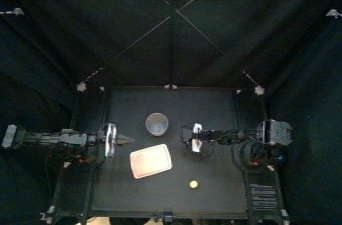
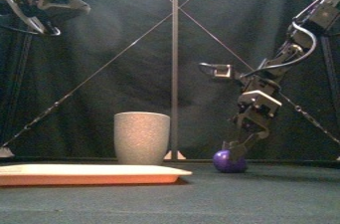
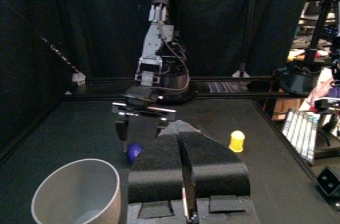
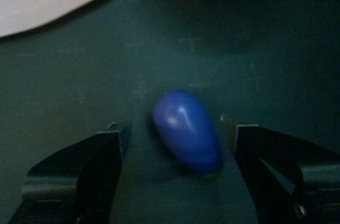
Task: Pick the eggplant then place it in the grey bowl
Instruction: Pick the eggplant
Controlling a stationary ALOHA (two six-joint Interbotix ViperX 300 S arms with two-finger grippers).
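Right claw [image 4: 176, 126]: I had it low at the table, jaws spread, one on each side of the eggplant [image 4: 186, 133], with a gap on both sides.
Eggplant: it lay on the table, right of the grey bowl [image 2: 141, 136] and the pink tray [image 2: 93, 174].
Left claw [image 3: 186, 143]: jaws closed on nothing, resting at the left.

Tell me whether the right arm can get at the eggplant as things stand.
Probably yes. The right gripper is low over the eggplant, its jaws open on either side of it with nothing between. The grey bowl and pink tray sit off to one side.
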